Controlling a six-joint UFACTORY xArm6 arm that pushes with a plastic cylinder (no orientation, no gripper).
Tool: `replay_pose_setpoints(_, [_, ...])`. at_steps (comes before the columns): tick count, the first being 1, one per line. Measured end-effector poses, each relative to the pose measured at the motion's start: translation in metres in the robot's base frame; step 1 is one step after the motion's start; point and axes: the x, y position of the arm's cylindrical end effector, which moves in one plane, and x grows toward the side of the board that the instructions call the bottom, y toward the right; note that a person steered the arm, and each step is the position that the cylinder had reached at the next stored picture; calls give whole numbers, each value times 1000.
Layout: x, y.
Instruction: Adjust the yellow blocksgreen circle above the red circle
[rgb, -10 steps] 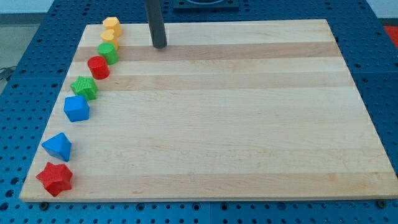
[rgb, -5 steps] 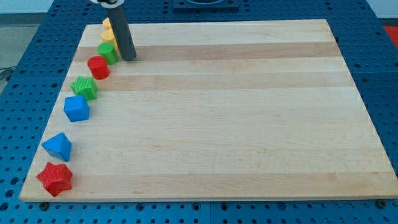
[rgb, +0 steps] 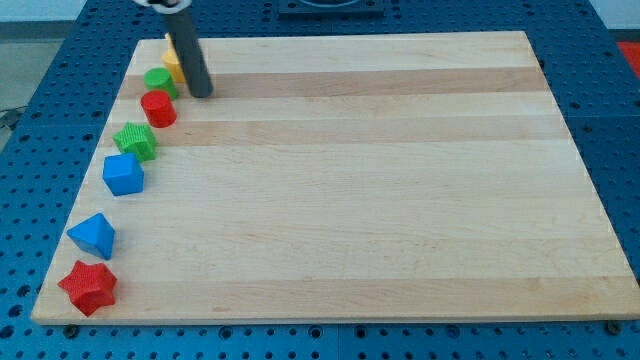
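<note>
My tip (rgb: 201, 92) rests on the board near the view's top left, just right of the green circle (rgb: 157, 80) and up-right of the red circle (rgb: 158, 108). The green circle sits directly above the red circle, touching or nearly touching it. The yellow blocks (rgb: 171, 63) lie above the green circle and are partly hidden behind my rod; only a sliver shows.
Down the board's left edge lie a green star (rgb: 134, 140), a blue cube-like block (rgb: 123, 174), a blue triangular block (rgb: 93, 236) and a red star (rgb: 88, 287). The wooden board (rgb: 380, 180) sits on a blue perforated table.
My tip swept left from the board's top middle to beside the green circle. The green circle has shifted left and now sits straight above the red circle.
</note>
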Motion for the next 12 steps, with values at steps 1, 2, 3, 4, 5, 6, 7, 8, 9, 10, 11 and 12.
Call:
replay_pose_setpoints(1, [-24,0])
replay_pose_setpoints(2, [-26,-1])
replay_pose_setpoints(3, [-28,-15])
replay_pose_setpoints(4, [-28,-31])
replay_pose_setpoints(5, [-28,-45])
replay_pose_setpoints(6, [-32,-31])
replay_pose_setpoints(7, [-66,-18])
replay_pose_setpoints(8, [-74,-18])
replay_pose_setpoints(9, [-87,-20])
replay_pose_setpoints(10, [-87,-27])
replay_pose_setpoints(11, [-87,-37])
replay_pose_setpoints(12, [-87,-40])
